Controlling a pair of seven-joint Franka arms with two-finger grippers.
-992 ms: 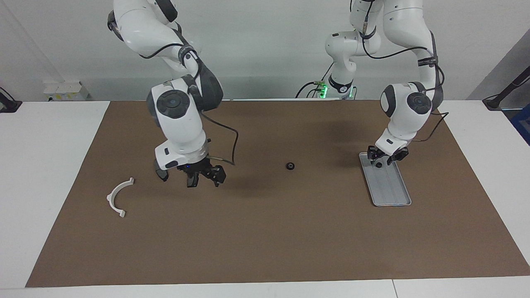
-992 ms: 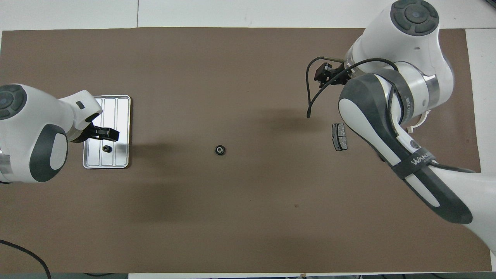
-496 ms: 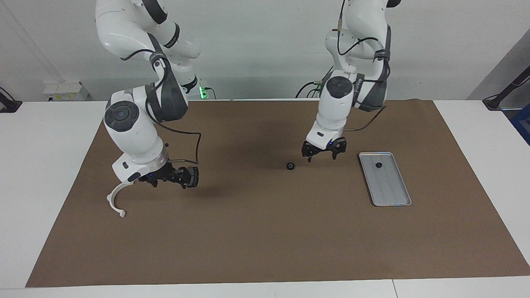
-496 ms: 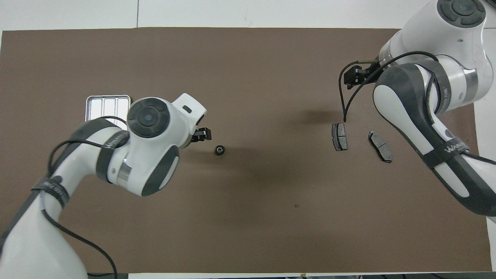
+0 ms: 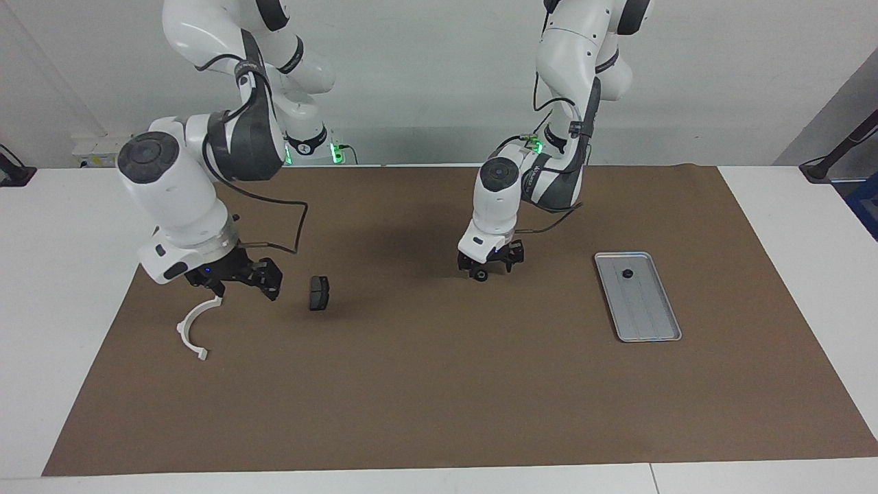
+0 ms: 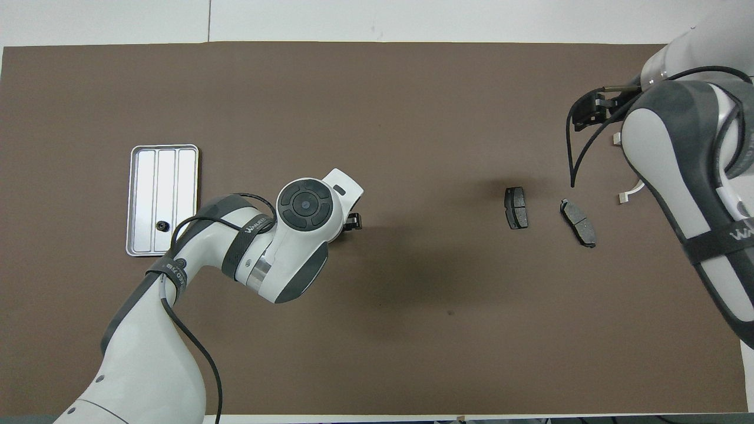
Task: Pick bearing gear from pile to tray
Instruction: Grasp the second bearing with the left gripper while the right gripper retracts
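- The bearing gear (image 5: pixel 482 276) still to be moved is a small black round piece lying on the brown mat (image 5: pixel 439 384) near the middle of the bench, well apart from the tray (image 5: pixel 658 333); the overhead view hides it under the arm.
- The left pincer (image 5: pixel 490 264) is low over this gear with its fingers spread to either side of it, holding nothing yet. Whether the tips touch the mat I cannot tell.
- To do the grasp well, I judge the pincer should be centred so the gear sits midway between the fingers, go down until the tips reach the mat, then close squarely; a small round part can roll or squirt out if it is caught off-centre.
- Lift straight up before carrying it toward the left arm's end of the bench.
- The tray already has one small black piece (image 5: pixel 627 274) in its end nearer to the robots; setting the next one down on a bare part of the ribbed base avoids knocking it.
- The right pincer (image 5: pixel 240 278) hovers released and empty over the white half-ring bracket (image 5: pixel 194 329), close to two dark grey plates (image 6: pixel 516 207); it is moving and should stay clear.
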